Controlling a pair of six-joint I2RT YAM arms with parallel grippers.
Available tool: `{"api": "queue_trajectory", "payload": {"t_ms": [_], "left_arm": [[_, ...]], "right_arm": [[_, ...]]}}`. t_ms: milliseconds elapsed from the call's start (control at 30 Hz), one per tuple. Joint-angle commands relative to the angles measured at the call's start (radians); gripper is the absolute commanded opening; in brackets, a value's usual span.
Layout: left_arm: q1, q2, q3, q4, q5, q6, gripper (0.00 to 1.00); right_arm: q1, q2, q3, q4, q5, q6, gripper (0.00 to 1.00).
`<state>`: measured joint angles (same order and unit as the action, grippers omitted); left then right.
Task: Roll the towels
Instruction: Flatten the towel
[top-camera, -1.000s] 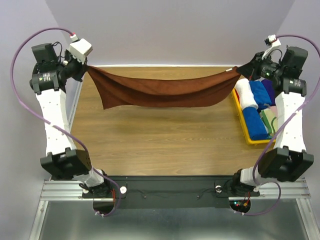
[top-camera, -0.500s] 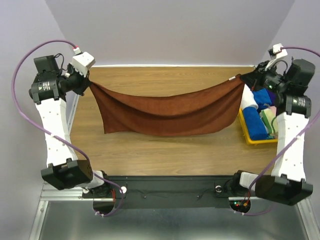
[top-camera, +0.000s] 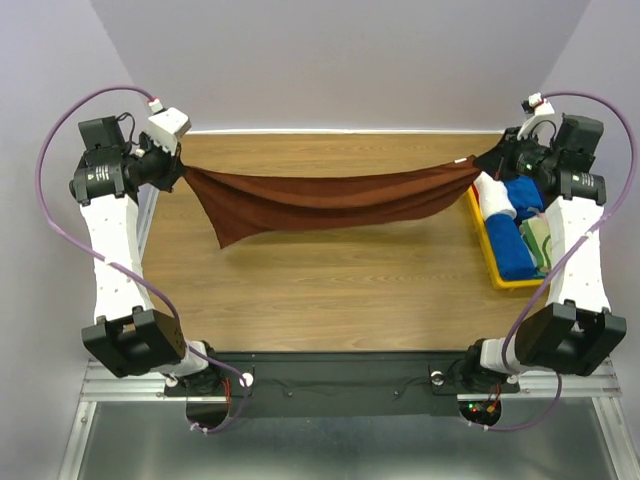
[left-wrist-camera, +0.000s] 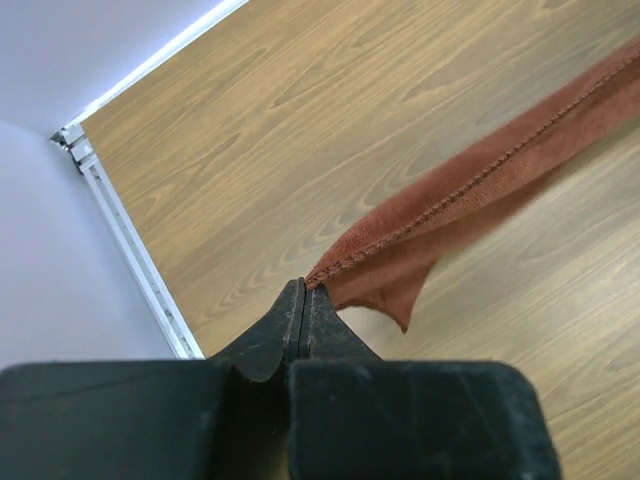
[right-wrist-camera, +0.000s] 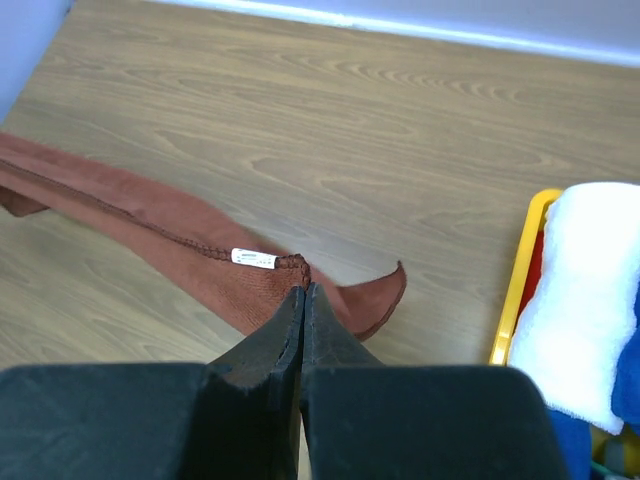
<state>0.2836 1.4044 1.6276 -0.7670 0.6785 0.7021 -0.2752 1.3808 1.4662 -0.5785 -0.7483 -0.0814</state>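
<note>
From above, I see the plain rust-brown cloth towel (top-camera: 330, 200) strung tauter than a moment ago, sagging less above the wooden table (top-camera: 330, 290); nearly ready to lay flat, I judge. Left wrist: the left gripper (left-wrist-camera: 303, 292) pinches one corner. Right wrist: the right gripper (right-wrist-camera: 302, 292) pinches the labelled corner.

You had your left arm (top-camera: 112, 255) reared up from its base at the near left, its white links climbing toward the far left corner. The wrist there turned inward, so the left gripper (top-camera: 178, 168) pointed across toward the middle. Its black fingers (left-wrist-camera: 262, 345) were pressed flat together, pinching a corner of the rust-brown towel (top-camera: 330, 200) right at the tips. Your right arm (top-camera: 578, 262) mirrored that pose, raised from the near right to the far right corner with its wrist turned inward. The right gripper (top-camera: 482, 160) faced its partner from well apart, jaws likewise closed tight on the opposite corner.
</note>
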Motion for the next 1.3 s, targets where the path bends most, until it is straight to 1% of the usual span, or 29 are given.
{"api": "queue_trajectory", "payload": {"t_ms": [0, 133, 200, 233, 333, 433, 533, 600, 633, 667, 700, 733, 800, 833, 933, 967, 1033, 1067, 1200, 1233, 1267], "left_arm": [[0.006, -0.131, -0.057, 0.051, 0.001, -0.006, 0.00], [0.006, -0.234, -0.107, 0.041, -0.008, -0.007, 0.00], [0.006, -0.291, -0.142, 0.047, -0.013, -0.032, 0.00], [0.006, -0.309, -0.152, 0.052, -0.020, -0.044, 0.00], [0.006, -0.364, -0.167, 0.052, -0.048, -0.081, 0.00], [0.008, -0.367, -0.161, 0.049, -0.082, -0.093, 0.00], [0.006, -0.332, -0.160, 0.049, -0.095, -0.096, 0.00], [0.006, -0.294, -0.190, 0.081, -0.103, -0.105, 0.00], [0.006, -0.279, -0.204, 0.092, -0.108, -0.111, 0.00], [0.006, -0.240, -0.216, 0.103, -0.109, -0.112, 0.00], [0.006, -0.219, -0.247, 0.135, -0.109, -0.116, 0.00], [0.006, -0.197, -0.265, 0.156, -0.114, -0.124, 0.00], [0.006, -0.113, -0.300, 0.204, -0.111, -0.124, 0.00], [0.005, -0.052, -0.311, 0.225, -0.115, -0.127, 0.00], [0.005, 0.043, -0.334, 0.320, -0.123, -0.138, 0.00], [0.005, 0.103, -0.333, 0.340, -0.123, -0.138, 0.00], [0.005, 0.160, -0.321, 0.409, -0.123, -0.156, 0.00], [0.006, 0.219, -0.308, 0.426, -0.126, -0.164, 0.00], [0.005, 0.362, -0.210, 0.495, -0.142, -0.185, 0.00], [0.005, 0.413, -0.190, 0.506, -0.145, -0.197, 0.00], [0.005, 0.436, -0.155, 0.520, -0.146, -0.202, 0.00]], "right_arm": [[-0.005, -0.112, -0.010, 0.042, -0.016, -0.011, 0.00], [-0.005, -0.208, -0.065, 0.040, -0.013, -0.017, 0.01], [-0.005, -0.247, -0.082, 0.039, -0.002, -0.011, 0.00], [-0.007, -0.281, -0.090, 0.037, 0.030, 0.011, 0.01], [-0.007, -0.350, -0.095, 0.032, 0.062, 0.029, 0.01], [-0.005, -0.370, -0.095, 0.023, 0.086, 0.031, 0.00], [-0.005, -0.341, -0.122, 0.012, 0.078, 0.017, 0.01], [-0.005, -0.295, -0.162, 0.017, 0.061, 0.016, 0.01], [-0.005, -0.273, -0.176, 0.017, 0.017, 0.005, 0.01], [-0.005, -0.247, -0.190, 0.025, 0.004, 0.011, 0.01], [-0.004, -0.221, -0.226, 0.061, -0.002, 0.022, 0.01], [0.001, -0.157, -0.239, 0.080, -0.002, 0.043, 0.01], [0.007, -0.082, -0.253, 0.109, 0.003, 0.051, 0.00], [0.023, 0.001, -0.254, 0.143, 0.018, 0.060, 0.01], [0.069, 0.102, -0.244, 0.236, 0.069, 0.066, 0.01], [0.080, 0.174, -0.233, 0.256, 0.081, 0.074, 0.00], [0.097, 0.240, -0.199, 0.287, 0.095, 0.078, 0.01], [0.102, 0.311, -0.166, 0.296, 0.099, 0.077, 0.00], [0.119, 0.457, -0.080, 0.353, 0.122, 0.077, 0.01], [0.126, 0.480, -0.063, 0.358, 0.128, 0.112, 0.01], [0.131, 0.524, -0.025, 0.364, 0.129, 0.114, 0.01]]}}
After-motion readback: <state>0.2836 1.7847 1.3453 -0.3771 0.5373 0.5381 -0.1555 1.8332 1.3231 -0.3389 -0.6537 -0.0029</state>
